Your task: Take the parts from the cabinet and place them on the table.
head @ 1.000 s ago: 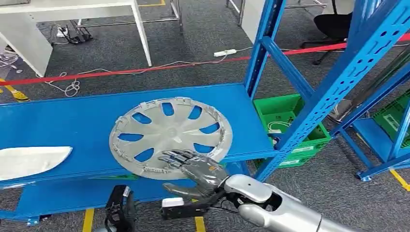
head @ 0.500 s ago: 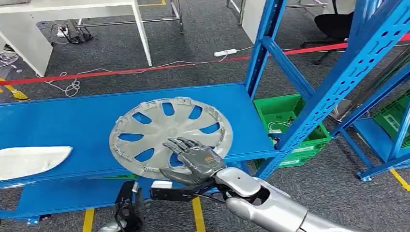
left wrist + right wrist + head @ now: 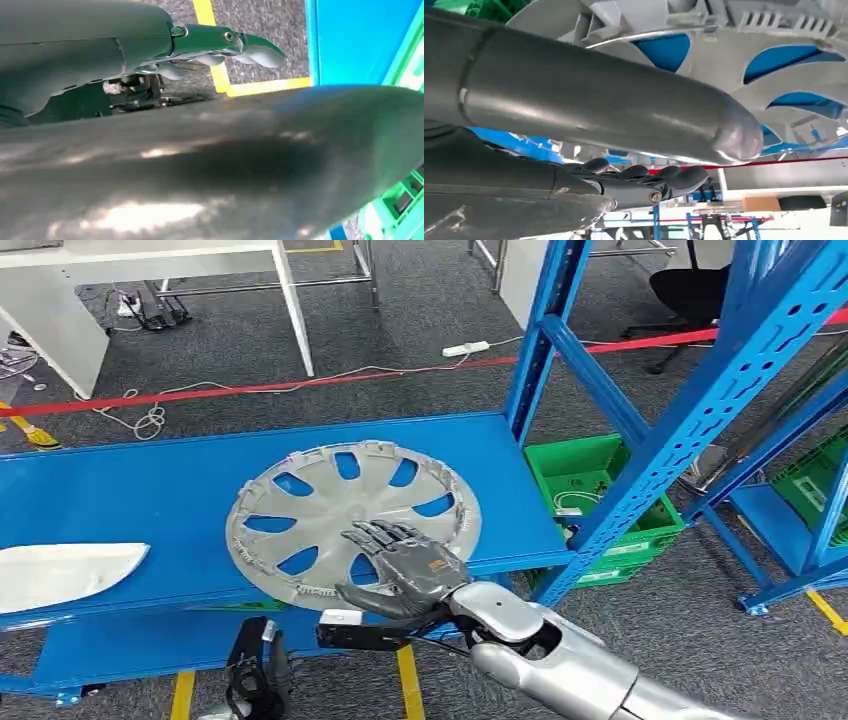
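Lying flat, hubcap [image 3: 352, 520] inner-face up

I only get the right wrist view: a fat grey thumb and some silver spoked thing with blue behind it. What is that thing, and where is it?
Observer: It is a hubcap, lying flat on a blue shelf. The right hand is over its near rim.
Operator: Is anything else on that shelf?
Observer: Yes, a white part lies at the shelf's left end, apart from the hubcap.
Operator: And the robot's other hand?
Observer: The left hand hangs lower than the shelf, holding nothing.
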`<state>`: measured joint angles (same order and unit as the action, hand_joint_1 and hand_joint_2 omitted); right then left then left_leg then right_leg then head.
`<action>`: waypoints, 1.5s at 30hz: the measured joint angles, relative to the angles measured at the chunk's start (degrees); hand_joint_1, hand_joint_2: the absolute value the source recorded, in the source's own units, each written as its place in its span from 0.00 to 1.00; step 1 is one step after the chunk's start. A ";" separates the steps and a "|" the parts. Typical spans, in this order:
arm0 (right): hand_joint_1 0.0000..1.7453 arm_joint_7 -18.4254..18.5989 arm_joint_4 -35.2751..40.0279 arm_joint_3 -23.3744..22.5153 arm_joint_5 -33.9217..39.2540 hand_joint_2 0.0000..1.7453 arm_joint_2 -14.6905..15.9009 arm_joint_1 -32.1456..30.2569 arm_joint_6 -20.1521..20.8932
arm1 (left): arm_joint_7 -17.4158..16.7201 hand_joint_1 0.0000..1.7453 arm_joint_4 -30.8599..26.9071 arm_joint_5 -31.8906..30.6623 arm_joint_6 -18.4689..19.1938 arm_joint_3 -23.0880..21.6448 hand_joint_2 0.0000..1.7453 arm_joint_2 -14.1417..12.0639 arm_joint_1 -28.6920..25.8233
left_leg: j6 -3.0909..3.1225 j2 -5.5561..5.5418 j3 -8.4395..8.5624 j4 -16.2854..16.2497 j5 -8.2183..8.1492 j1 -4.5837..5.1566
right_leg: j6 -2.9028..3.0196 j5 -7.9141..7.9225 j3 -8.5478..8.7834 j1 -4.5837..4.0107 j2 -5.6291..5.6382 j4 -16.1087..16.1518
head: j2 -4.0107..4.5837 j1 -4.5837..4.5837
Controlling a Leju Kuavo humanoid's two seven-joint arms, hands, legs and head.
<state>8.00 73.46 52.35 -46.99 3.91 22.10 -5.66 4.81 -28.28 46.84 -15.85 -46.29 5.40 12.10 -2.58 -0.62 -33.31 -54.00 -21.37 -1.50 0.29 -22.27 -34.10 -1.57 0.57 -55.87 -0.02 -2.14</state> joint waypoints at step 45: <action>0.00 0.55 -2.71 0.00 -1.46 0.00 2.69 -2.57 1.51 | -2.08 0.00 -0.72 -0.28 -2.01 0.35 0.00 0.63 -0.36 | 0.01 0.00 -0.03 0.00 0.00 0.00 | -0.01 0.00 -0.02 0.01 0.00 0.00 | 0.00 0.00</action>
<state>8.55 70.75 52.35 -48.46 6.60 19.53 -4.15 2.73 -29.00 46.56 -17.86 -45.94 6.03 11.74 -2.58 -0.61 -33.34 -54.00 -21.37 -1.50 0.28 -22.27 -34.12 -1.57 0.57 -55.87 -0.02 -2.14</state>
